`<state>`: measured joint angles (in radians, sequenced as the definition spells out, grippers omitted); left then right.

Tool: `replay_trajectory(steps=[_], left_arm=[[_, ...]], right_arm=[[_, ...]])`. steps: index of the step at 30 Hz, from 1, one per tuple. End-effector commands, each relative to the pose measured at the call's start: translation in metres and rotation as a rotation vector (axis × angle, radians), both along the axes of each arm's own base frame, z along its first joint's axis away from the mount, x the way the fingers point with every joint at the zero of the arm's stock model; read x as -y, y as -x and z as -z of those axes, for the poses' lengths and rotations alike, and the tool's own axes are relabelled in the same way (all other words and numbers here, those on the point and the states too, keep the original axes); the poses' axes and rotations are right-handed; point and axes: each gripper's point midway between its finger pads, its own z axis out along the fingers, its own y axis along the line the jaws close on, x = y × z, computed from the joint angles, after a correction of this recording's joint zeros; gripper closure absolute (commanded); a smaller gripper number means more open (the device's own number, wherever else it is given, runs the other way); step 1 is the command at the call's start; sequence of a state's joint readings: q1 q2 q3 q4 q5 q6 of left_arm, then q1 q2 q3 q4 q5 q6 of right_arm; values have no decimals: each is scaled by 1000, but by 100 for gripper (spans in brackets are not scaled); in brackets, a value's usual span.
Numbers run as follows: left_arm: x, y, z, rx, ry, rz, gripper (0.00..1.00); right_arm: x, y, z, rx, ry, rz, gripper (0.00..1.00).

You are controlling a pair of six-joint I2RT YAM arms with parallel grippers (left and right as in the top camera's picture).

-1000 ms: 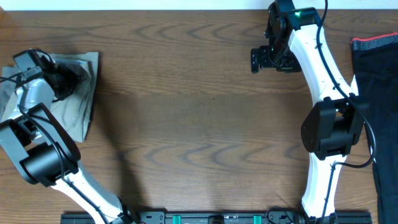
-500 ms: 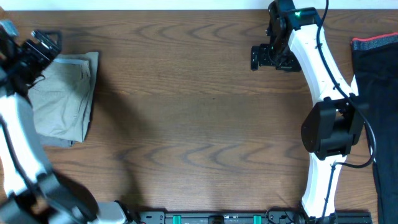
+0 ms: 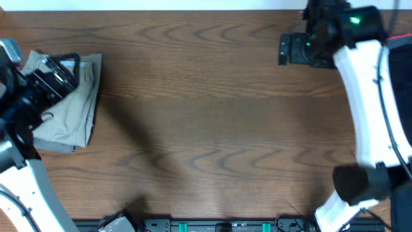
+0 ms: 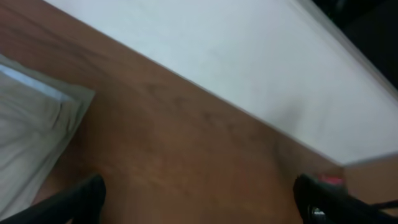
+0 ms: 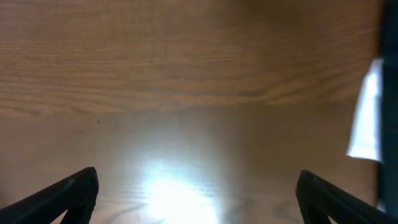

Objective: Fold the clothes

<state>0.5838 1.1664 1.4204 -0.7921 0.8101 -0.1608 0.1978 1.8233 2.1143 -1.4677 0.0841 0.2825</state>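
A pale khaki-green cotton garment (image 3: 71,116), folded into a compact rectangle, lies flat on the brown wood-grain worktop (image 3: 206,116) at its left end, close to the far edge. The left arm rises from the near-left corner and leans over this folded garment. Its end effector (image 3: 61,72) hangs above the garment's upper half, raised clear of the cloth. In the left wrist view the camera is tilted across the worktop toward a white strip (image 4: 249,62) beyond the far edge. One corner of the folded garment (image 4: 31,137) shows at the lower left. The two dark fingertips (image 4: 87,196) of the left end effector (image 4: 198,193) stand far apart at the bottom corners of that view, with only bare wood between them, so it is spread wide and holds nothing.

Well apart from the folded garment, at the opposite end of the worktop, the right arm stretches up from the near edge to the far right corner. Its end effector (image 3: 288,50) points back toward the garment's side. The right wrist view looks straight down on lit wood, and the right end effector (image 5: 198,186) is likewise fully spread and empty. A dark garment with a red band (image 3: 404,77) lies along the right edge, partly hidden by that arm.
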Motion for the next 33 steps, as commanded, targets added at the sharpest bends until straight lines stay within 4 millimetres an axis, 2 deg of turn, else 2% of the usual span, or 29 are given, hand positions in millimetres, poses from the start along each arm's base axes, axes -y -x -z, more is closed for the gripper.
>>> replay_trajectory(steps=[1,5,9,12,16,20,24,28,33], left_arm=[[18,16,-11,56,-132,88,2],[34,32,-10,45,-153,128,2],[42,38,-7,28,-149,148,2],[41,37,-4,15,-140,149,2],[39,33,0,1,-131,150,2],[37,29,4,-13,-121,151,2],[35,27,8,-25,-113,152,2],[34,25,10,-33,-107,152,2],[33,24,11,-37,-104,153,2]], right_arm=[[-4,18,-24,52,55,-2,1],[-4,47,-45,86,119,20,1],[3,76,-62,122,209,62,1],[5,94,-63,120,243,45,1],[14,110,-54,100,263,44,1],[23,118,-47,127,280,59,1],[31,119,-54,199,287,86,1],[29,117,-63,251,254,95,1],[22,118,-60,235,217,75,1]])
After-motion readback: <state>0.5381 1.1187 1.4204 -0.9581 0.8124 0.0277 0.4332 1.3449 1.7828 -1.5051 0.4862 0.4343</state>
